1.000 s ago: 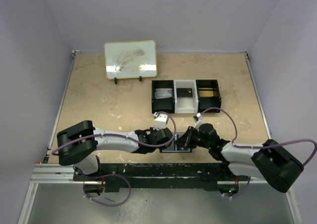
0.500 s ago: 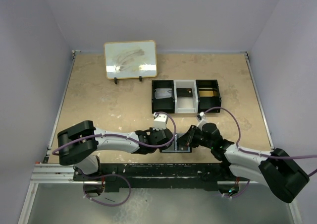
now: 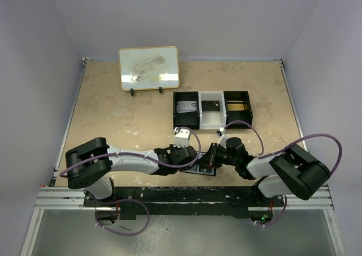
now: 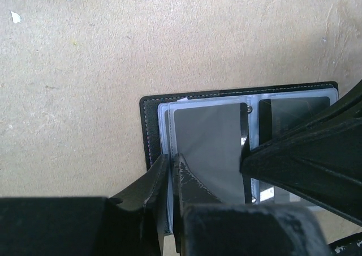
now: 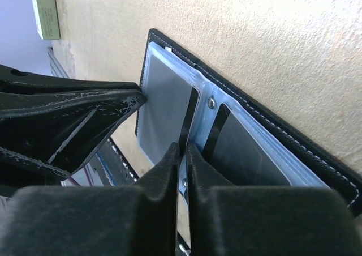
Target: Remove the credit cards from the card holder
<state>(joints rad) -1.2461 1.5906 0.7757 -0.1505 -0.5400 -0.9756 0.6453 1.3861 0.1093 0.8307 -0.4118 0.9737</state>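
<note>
Left wrist, card holder cut off behind left pincer

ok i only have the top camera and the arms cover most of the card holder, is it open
observer: yes, the card holder lies open, flat on the table.
operator: has the right one got a card
observer: the right gripper is shut on the edge of a grey card near the holder's middle.
operator: and the left
observer: the left gripper is shut on the holder's outer edge, beside that card.
</note>
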